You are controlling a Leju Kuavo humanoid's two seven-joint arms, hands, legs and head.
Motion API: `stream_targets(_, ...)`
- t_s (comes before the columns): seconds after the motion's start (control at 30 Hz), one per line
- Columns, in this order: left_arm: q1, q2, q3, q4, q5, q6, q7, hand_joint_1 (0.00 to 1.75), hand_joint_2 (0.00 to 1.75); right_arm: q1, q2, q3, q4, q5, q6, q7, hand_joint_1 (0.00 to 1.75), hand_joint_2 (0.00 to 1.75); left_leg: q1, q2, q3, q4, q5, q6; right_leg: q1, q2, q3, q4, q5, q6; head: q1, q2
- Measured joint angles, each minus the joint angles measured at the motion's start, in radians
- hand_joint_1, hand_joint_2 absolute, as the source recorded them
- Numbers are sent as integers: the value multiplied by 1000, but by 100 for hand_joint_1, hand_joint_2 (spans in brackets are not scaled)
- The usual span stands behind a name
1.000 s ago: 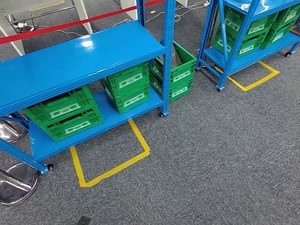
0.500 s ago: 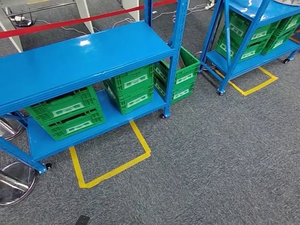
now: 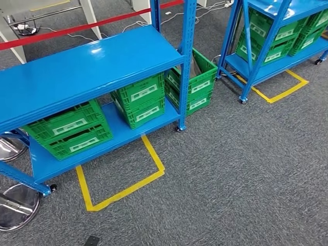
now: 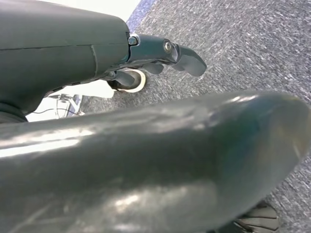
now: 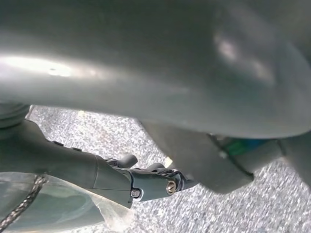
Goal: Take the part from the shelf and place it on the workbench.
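Observation:
A blue shelf [image 3: 88,66] stands ahead on the left, with green crates [image 3: 141,100] on its lower board. The upper board hides what lies in them. A second blue shelf [image 3: 270,61] with more green crates stands at the back right. My left hand [image 4: 161,53] hangs over the grey carpet with its fingers stretched out and nothing in them. My right hand [image 5: 146,182] also hangs over the carpet, fingers apart from the thumb, nothing between them. A translucent wrap with a braided cord [image 5: 22,208] lies by that wrist.
A yellow tape square [image 3: 123,189] marks the carpet in front of the near shelf, and another [image 3: 286,89] lies by the far shelf. Two stacked green crates sit on the floor between the shelves. Chrome round bases [image 3: 17,205] stand at the left. Red tape [image 3: 77,25] runs behind.
The whole picture sways a little right, then back left, so the camera has moved. The shelves and crates keep their places relative to each other.

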Motion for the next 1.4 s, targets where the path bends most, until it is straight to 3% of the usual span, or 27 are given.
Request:
stream_targets(0.03,2,0,0,0,0,-1,0,0,0,1,0,0,0,0,0,0,0,0,1,0,-27,35,4,-1,0,1,9,0,-7,0,0,0)
stream_targets(0.07,4,0,0,0,0,-2,0,0,0,2,0,0,0,0,0,0,0,0,3,0,-38,35,28,-2,0,2,19,0,-15,1,0,0)
stream_targets(0.17,6,0,0,0,0,-3,0,0,0,2,-1,0,0,-2,0,-1,0,0,3,1,5,-115,148,5,1,4,50,-1,-43,10,0,0)
stream_targets(0.23,5,0,1,0,0,-3,-1,0,0,1,0,0,1,-5,0,-2,0,0,-2,1,40,-191,155,16,2,3,58,-4,-58,21,0,0)
stream_targets(0.3,4,0,1,0,0,-4,-2,0,0,-1,0,-1,1,-9,-1,-3,0,0,-6,-1,58,-215,130,30,1,1,72,-5,-60,32,0,0)
stream_targets(0.37,5,2,2,0,-1,-4,-2,0,0,-5,-1,0,1,-10,-1,-4,0,0,-4,-2,76,-228,124,44,-1,0,76,14,-66,41,1,0)
stream_targets(0.43,4,4,3,0,-3,-5,-2,0,0,-7,-1,0,1,-9,-1,-6,0,0,-1,-2,97,-235,115,55,-1,1,26,95,-96,46,5,0)
stream_targets(0.5,2,3,3,0,-4,-8,-1,0,0,-7,-1,0,1,-6,-2,-8,0,0,-3,-2,110,-236,103,61,-1,1,-65,217,-134,48,6,0)
stream_targets(0.53,3,2,4,0,-5,-9,0,0,0,-6,-1,0,1,-4,-2,-11,0,0,-4,-2,118,-236,97,61,0,1,-105,257,-136,49,6,0)
stream_targets(0.57,3,1,4,0,-8,-10,0,0,0,-5,-1,0,1,-1,-4,-14,0,0,-5,-2,128,-235,89,61,0,1,-130,265,-120,49,6,0)
stream_targets(0.6,4,1,4,0,-11,-11,1,0,0,-4,-1,0,1,2,-6,-18,0,0,-5,-4,141,-235,80,60,0,1,-138,238,-82,49,6,0)
stream_targets(0.67,5,0,4,0,-16,-13,1,0,0,-3,-1,0,1,6,-10,-24,0,0,-4,-7,164,-237,61,56,1,1,-121,132,13,43,6,0)
stream_targets(0.7,4,0,4,0,-18,-14,1,0,0,-3,-2,0,1,7,-11,-27,0,0,-4,-9,170,-237,53,52,4,4,-111,87,33,39,6,0)
stream_targets(0.73,3,-1,4,0,-20,-14,2,0,0,-1,-2,1,1,8,-12,-31,0,0,-4,-11,171,-237,47,46,5,6,-104,63,44,35,5,0)
stream_targets(0.87,0,-4,3,1,-28,-15,7,0,0,5,-2,2,1,11,-18,-37,0,0,-3,-14,177,-229,33,26,6,-3,-78,37,36,14,7,0)
stream_targets(0.93,-1,-3,2,1,-37,-14,12,0,87,3,-2,2,1,12,-18,-37,0,0,-1,-10,147,-164,2,15,1,-14,-57,21,34,7,2,0)
stream_targets(1.0,-2,-3,1,1,-42,-15,17,0,175,1,-2,2,1,12,-17,-36,0,0,3,-8,77,-45,-40,6,1,-27,-42,16,26,1,-1,0)
stream_targets(1.03,-1,-2,0,1,-43,-15,19,0,175,0,-2,2,1,12,-16,-36,0,0,6,-8,44,2,-48,2,1,-33,-35,16,20,0,0,0)
stream_targets(1.07,1,-2,0,1,-45,-16,21,0,175,0,-2,2,1,13,-15,-36,0,0,8,-7,24,19,-37,-1,1,-40,-26,16,14,0,-1,0)
stream_targets(1.1,4,-2,0,1,-47,-16,22,0,175,0,-2,2,1,14,-14,-36,0,0,9,-3,19,1,-5,-4,0,-47,-16,16,6,0,-1,0)
stream_targets(1.17,6,-1,0,1,-50,-16,24,0,175,0,-1,3,1,17,-11,-35,0,0,10,29,40,-100,89,-6,-1,-64,4,16,-9,7,-1,0)
stream_targets(1.23,2,-2,0,1,-52,-16,25,0,175,0,-1,6,1,20,-9,-35,0,0,1,80,50,-182,131,0,3,-83,16,17,-21,19,-2,0)
stream_targets(1.27,0,-2,0,1,-52,-16,26,0,175,1,-1,8,2,20,-9,-35,0,0,-4,94,47,-195,132,7,7,-93,19,17,-26,24,-2,0)
stream_targets(1.33,-1,-3,-1,0,-53,-16,27,0,175,-1,-1,10,1,21,-10,-34,0,0,-6,78,42,-205,140,22,11,-118,29,16,-35,34,-3,0)
stream_targets(1.4,0,-2,-1,0,-54,-16,28,0,175,-5,-1,11,1,23,-11,-35,0,0,-2,51,44,-213,144,32,8,-93,24,36,-60,45,1,0)
